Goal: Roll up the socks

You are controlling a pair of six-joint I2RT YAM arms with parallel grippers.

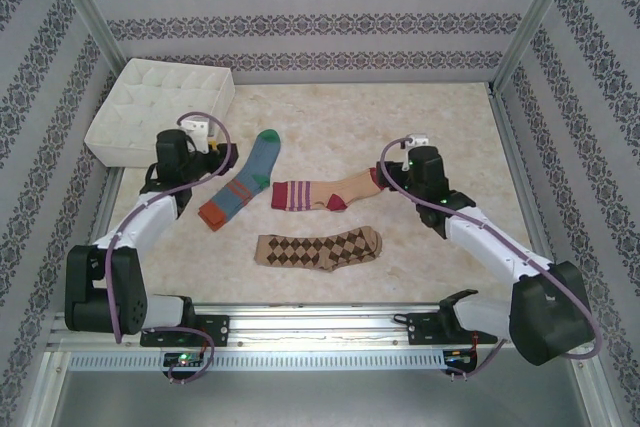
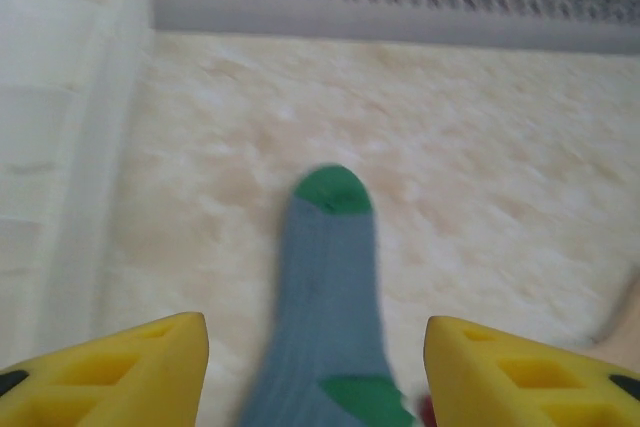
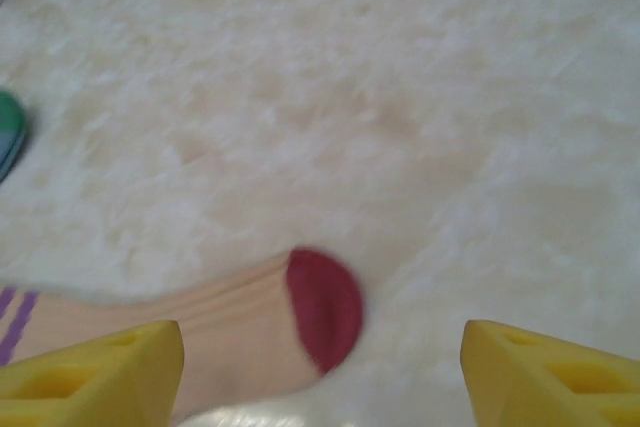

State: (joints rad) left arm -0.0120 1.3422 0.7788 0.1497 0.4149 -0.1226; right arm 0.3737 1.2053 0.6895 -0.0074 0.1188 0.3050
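Three socks lie flat on the table. The blue sock [image 1: 245, 183] with its green toe points toward the back. The tan sock [image 1: 325, 193] with a maroon toe lies crosswise at the centre, and the argyle sock [image 1: 318, 248] lies nearer the front. My left gripper [image 1: 210, 150] hovers open over the blue sock [image 2: 325, 297]; the left gripper [image 2: 316, 375] straddles the sock near its green heel without touching. My right gripper [image 1: 390, 177] is open above the tan sock's maroon toe [image 3: 325, 307], and its yellow fingers [image 3: 90, 377] stand wide apart around the right gripper's centre [image 3: 322, 385].
A white quilted box [image 1: 160, 107] stands at the back left, close beside my left arm, and the white quilted box [image 2: 60, 147] also fills the left side of that wrist view. Patterned walls enclose the table on three sides. A metal rail [image 1: 320, 332] runs along the front.
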